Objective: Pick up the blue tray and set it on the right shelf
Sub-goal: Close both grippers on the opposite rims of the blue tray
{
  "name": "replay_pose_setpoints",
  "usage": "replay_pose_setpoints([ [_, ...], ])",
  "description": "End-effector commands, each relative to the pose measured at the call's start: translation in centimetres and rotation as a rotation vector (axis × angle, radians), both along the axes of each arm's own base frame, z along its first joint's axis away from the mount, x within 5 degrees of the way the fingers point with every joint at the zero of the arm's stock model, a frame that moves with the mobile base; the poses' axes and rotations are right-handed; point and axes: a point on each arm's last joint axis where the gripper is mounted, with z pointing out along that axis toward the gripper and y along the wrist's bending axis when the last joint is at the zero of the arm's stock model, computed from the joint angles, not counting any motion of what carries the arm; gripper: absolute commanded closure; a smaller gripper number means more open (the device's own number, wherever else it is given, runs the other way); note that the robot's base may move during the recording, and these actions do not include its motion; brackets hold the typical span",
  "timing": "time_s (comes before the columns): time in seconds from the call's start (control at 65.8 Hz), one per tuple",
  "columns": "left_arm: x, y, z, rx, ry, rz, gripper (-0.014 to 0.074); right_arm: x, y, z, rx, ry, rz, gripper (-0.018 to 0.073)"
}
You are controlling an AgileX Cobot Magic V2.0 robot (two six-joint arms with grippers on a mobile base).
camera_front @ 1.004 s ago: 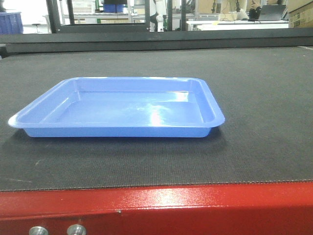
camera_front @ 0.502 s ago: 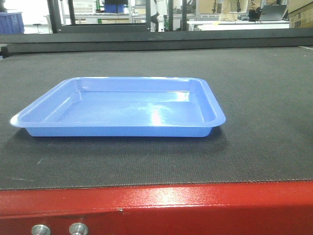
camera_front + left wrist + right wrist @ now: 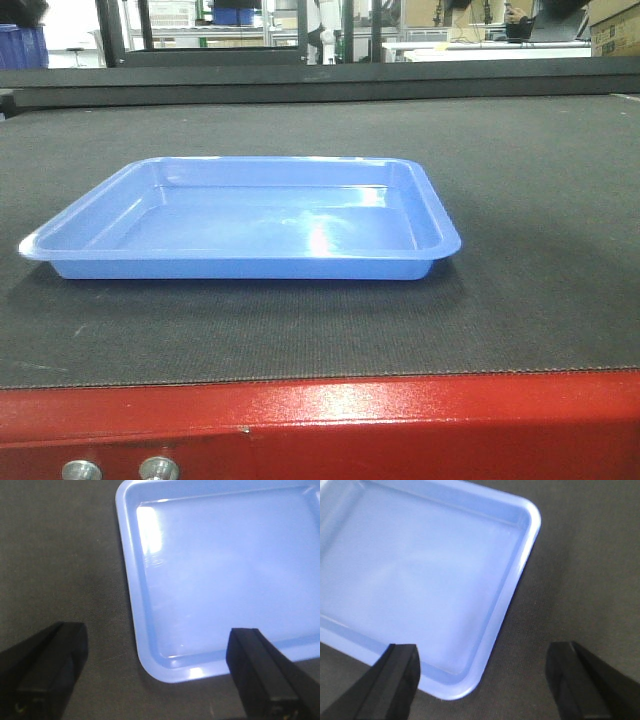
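Plastic blue tray [image 3: 240, 225] on dark mat [image 3: 540, 200]; red frame [image 3: 400, 420] nearside.

Table [image 3: 560, 330] w/ dark woven mat [image 3: 540, 190] on top fills most of the front view, red front rail [image 3: 420, 420] across the bottom w/ two metal bolt heads [image 3: 158, 468] at lower left; blue tray [image 3: 250, 225] sits flat on the mat, centre-left of frame.

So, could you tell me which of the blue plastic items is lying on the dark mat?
The shallow light-blue tray, flat on the mat; the darker blue bins stand far off in the background.
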Motion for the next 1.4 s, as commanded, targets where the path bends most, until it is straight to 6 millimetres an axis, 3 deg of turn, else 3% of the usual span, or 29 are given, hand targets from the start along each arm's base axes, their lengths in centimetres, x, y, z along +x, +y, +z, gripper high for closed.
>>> replay_pose_setpoints([
  [0.0,1.9,0.0,1.7,-0.029,-0.024,0.033,0.0121,1.8,0.8,1.7,0.032,-0.026,-0.019,-0.0053],
  [0.015,2.7,1.0,1.3,-0.024,-0.007,0.069,0.0121,2.1,0.9,1.6,0.035,-0.017,-0.024,-0.0053],
  [0.122,5.4,0.8,0.1,-0.017,0.042,0.083,0.0124,4.7,1.8,0.4,0.043,0.040,-0.074,-0.0053],
  [0.471,11.2,-0.7,-6.3,-0.049,0.193,0.122,0.0124,9.9,3.5,-6.2,0.006,0.191,-0.179,-0.0053],
  [0.745,13.2,-1.0,-9.6,-0.026,0.245,0.123,0.0124,11.2,4.0,-10.4,-0.039,0.278,-0.183,-0.0053],
  [1.034,13.5,-1.1,-10.8,-0.015,0.273,0.124,0.0124,11.3,4.2,-11.0,-0.049,0.291,-0.178,-0.0041],
  [1.125,13.5,-1.1,-11.0,-0.015,0.282,0.124,0.0127,11.2,4.2,-11.0,-0.051,0.296,-0.176,0.0047],
  [1.217,13.6,-1.1,-11.3,-0.013,0.289,0.124,0.0180,11.1,4.4,-11.0,-0.054,0.300,-0.172,0.0231],
  [1.293,13.6,-1.1,-11.6,-0.009,0.305,0.124,0.0291,11.0,4.4,-11.0,-0.059,0.309,-0.171,0.0412],
  [1.338,13.6,-1.1,-11.7,-0.007,0.311,0.123,0.0404,10.9,4.4,-11.1,-0.063,0.317,-0.171,0.0519],
  [1.384,13.5,-1.1,-11.8,-0.005,0.320,0.123,0.0497,10.9,4.4,-11.0,-0.064,0.320,-0.172,0.0501],
])
